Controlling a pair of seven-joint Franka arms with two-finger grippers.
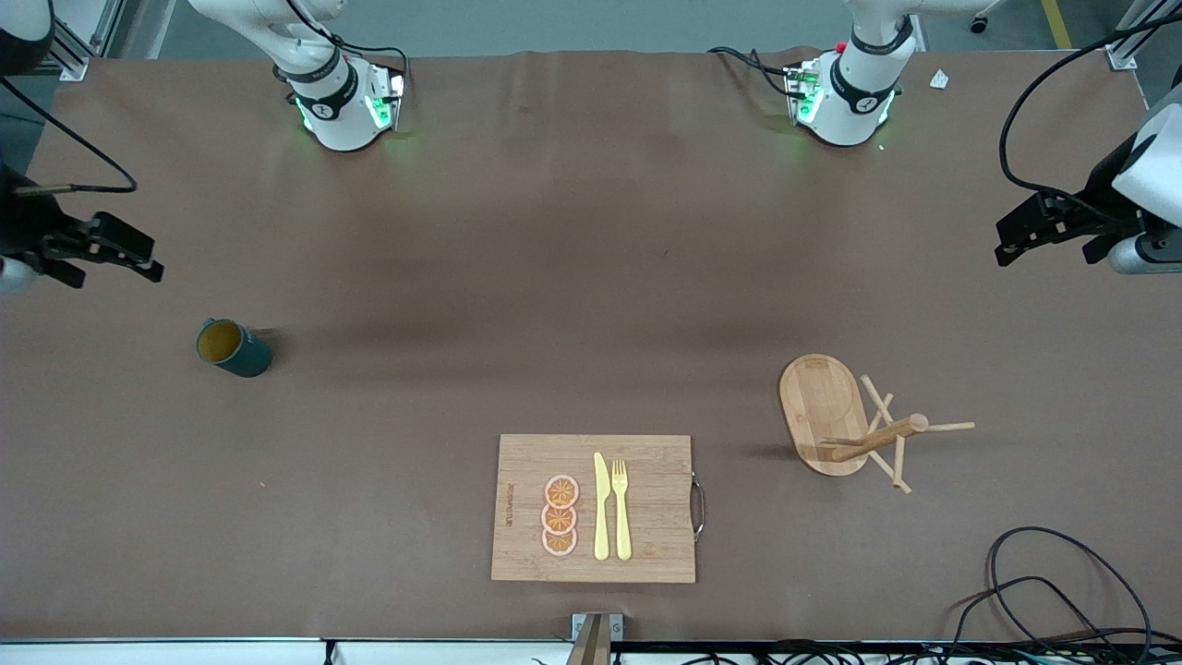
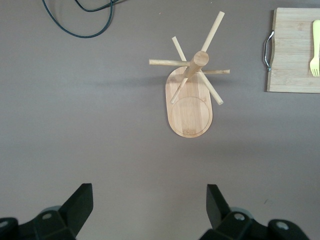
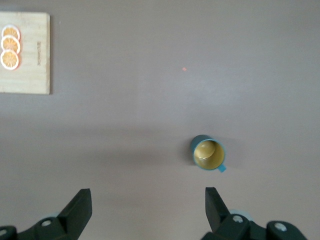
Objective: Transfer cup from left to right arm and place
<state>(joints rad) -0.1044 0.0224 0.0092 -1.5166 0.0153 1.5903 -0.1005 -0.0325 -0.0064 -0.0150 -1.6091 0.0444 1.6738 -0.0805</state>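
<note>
The cup [image 1: 233, 347], a dark teal mug with a mustard-yellow inside, stands upright on the brown table toward the right arm's end. The right wrist view looks down into the cup [image 3: 208, 153]. My right gripper [image 1: 138, 254] hangs open and empty over the table edge at that end, apart from the cup. In its own view, the right gripper [image 3: 148, 196] has bare table between its fingers. My left gripper [image 1: 1011, 242] hangs open and empty over the left arm's end of the table. Only table shows between the fingers of the left gripper [image 2: 149, 192].
A wooden mug tree [image 1: 854, 427] on an oval base stands toward the left arm's end, also in the left wrist view [image 2: 192, 85]. A wooden cutting board [image 1: 646, 545] near the front camera carries three orange slices, a yellow knife and a fork. Black cables [image 1: 1053, 591] lie at the near corner.
</note>
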